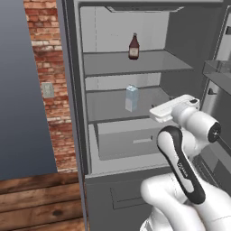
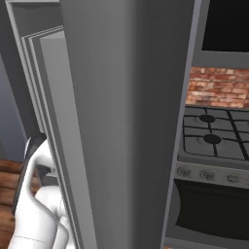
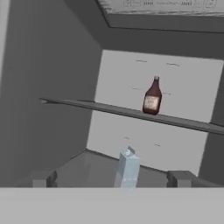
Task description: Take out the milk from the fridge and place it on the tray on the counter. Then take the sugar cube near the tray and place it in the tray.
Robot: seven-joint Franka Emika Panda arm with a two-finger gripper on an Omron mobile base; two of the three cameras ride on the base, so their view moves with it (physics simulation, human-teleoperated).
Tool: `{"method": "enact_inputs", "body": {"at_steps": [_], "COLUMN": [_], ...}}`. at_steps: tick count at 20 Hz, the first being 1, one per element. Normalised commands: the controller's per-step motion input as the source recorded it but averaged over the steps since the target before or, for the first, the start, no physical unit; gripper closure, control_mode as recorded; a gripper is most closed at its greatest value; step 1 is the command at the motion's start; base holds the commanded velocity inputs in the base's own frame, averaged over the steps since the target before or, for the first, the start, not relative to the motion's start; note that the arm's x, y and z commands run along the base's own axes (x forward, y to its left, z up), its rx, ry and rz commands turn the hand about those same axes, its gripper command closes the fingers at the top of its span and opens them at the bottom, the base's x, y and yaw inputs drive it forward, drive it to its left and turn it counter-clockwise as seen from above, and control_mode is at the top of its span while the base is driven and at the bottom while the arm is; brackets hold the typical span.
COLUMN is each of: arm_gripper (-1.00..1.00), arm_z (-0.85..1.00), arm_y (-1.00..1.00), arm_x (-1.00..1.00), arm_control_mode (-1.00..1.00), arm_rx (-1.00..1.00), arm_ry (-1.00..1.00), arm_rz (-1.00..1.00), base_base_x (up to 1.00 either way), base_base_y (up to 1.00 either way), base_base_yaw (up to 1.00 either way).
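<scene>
The fridge (image 1: pixel 81 135) is seen with its door swung open: a tall grey cabinet with flat matte walls and thin, smooth grey shelves inside. The milk (image 1: pixel 131 98) is stood upright on the middle shelf, roughly mid-width of the fridge, set back from the shelf's front edge. It is a small boxy carton, pale blue and white, with a gabled top. One shelf up in the fridge, a dark brown bottle (image 1: pixel 133 47) with a narrow neck and a pale label is stood, almost straight above the milk. Below the milk's shelf, a pale rectangular drawer (image 1: pixel 131 142) with a slim handle slot is fitted.

The end effector (image 3: pixel 114 179) is held at the fridge opening, in front of the middle shelf and pointed inward. In the hand view its two blocky dark fingertips (image 3: pixel 44 179) are set wide apart, with the milk (image 3: pixel 128 169) between them but further in, not touched. Nothing is held. The bottle (image 3: pixel 152 97) is seen up on the thin shelf edge above.

In the left base view the white glossy arm (image 1: pixel 189 131), with a dark curved joint cover, is reached up toward the fridge's right side. Left of the fridge, a rough red brick wall (image 1: pixel 49 67) with a small grey switch plate and a wood-plank floor (image 1: pixel 40 203) are seen.

In the right base view the fridge's flat grey outer side (image 2: pixel 126 121) is shown close up; to its right, a stove (image 2: pixel 214 141) with dark round burners, black grates and a row of knobs is seen under brick.
</scene>
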Motion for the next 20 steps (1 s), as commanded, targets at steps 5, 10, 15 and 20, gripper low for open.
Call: {"method": "enact_inputs", "body": {"at_steps": [5,10,15,20], "arm_gripper": [-1.00,-1.00,-1.00,-1.00], "arm_z": [0.00,0.00,0.00,0.00], "arm_y": [-0.09,-0.03,0.01,0.07], "arm_x": [0.16,0.22,0.21,0.27], "arm_control_mode": [-1.00,-1.00,-1.00,-1.00], "arm_rx": [0.01,0.00,0.00,0.00], "arm_ry": [-0.04,0.00,0.02,0.04], "arm_rz": [0.11,0.13,0.02,0.00], "base_base_x": [0.00,0.00,0.00,0.00], "base_base_y": [0.00,0.00,0.00,0.00], "base_base_yaw": [0.00,0.00,0.00,0.00]}}
